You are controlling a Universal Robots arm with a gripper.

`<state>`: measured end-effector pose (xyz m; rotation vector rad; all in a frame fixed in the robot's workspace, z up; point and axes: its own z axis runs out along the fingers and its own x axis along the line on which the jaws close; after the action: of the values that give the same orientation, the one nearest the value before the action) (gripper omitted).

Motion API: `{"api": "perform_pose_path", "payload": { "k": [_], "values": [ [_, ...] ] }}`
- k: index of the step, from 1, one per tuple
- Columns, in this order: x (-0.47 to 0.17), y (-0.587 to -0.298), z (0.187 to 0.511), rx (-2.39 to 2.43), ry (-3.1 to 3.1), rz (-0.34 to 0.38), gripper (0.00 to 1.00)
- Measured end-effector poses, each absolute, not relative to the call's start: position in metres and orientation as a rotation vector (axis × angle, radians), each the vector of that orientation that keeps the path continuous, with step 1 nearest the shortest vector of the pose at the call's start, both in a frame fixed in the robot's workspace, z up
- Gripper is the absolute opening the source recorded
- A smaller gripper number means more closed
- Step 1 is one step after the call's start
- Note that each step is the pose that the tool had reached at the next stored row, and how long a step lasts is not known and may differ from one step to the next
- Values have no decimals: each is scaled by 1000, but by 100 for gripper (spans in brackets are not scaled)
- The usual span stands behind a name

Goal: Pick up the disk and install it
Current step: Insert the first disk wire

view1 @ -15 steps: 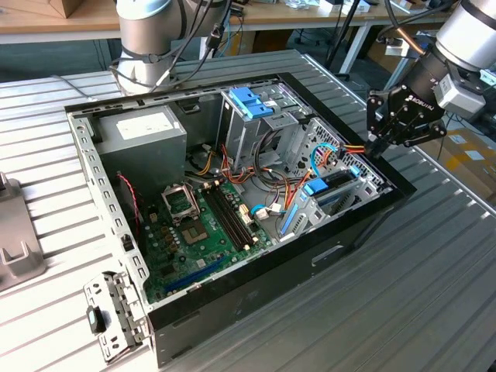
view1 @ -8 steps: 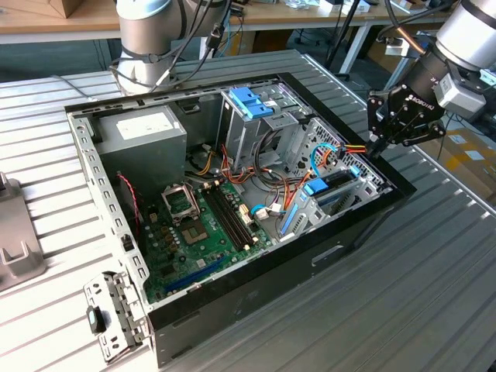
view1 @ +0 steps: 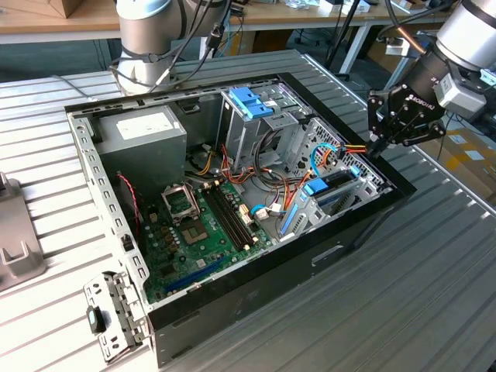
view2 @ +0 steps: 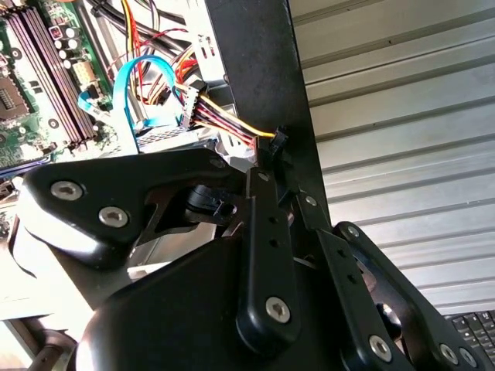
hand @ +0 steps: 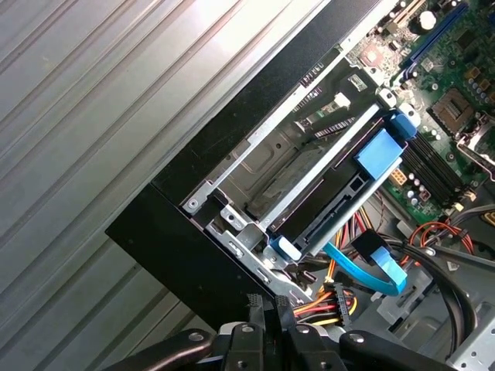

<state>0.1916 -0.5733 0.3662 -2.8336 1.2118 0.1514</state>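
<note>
Black gripper linkages crowd the foreground of both wrist views, and in the second wrist view the fingers (view2: 267, 232) sit drawn together on a small black plug, their tips right at the computer case's black wall (view2: 255, 69), where a bundle of red, yellow and black power wires (view2: 220, 124) ends in that plug. In the exterior view the gripper (view1: 381, 143) hangs at about three o'clock from the motherboard (view1: 205, 225), just over the case's rim at the exterior view's right, holding the plug. The disk (hand: 340, 193), a dark flat drive in its light blue carrier, lies seated in the metal drive bay (hand: 271, 166) inside that corner of the case; a blue tab caps its inner end, and a light blue flat data cable (hand: 371, 270) curls just beside it. In the exterior view the same disk (view1: 329, 190) shows at roughly seven o'clock from the gripper, near it but apart. A darker blue latch piece (view1: 252, 101) sits atop the tall grey cage at twelve o'clock from the motherboard. The case rests on a ribbed metal table (view1: 418, 302).
</note>
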Motion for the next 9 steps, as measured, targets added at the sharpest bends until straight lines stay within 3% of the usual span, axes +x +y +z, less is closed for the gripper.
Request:
{"api": "perform_pose_path", "payload": {
  "k": [9],
  "values": [
    [191,-573,369,-2834,1212,151,18]
  ]
}}
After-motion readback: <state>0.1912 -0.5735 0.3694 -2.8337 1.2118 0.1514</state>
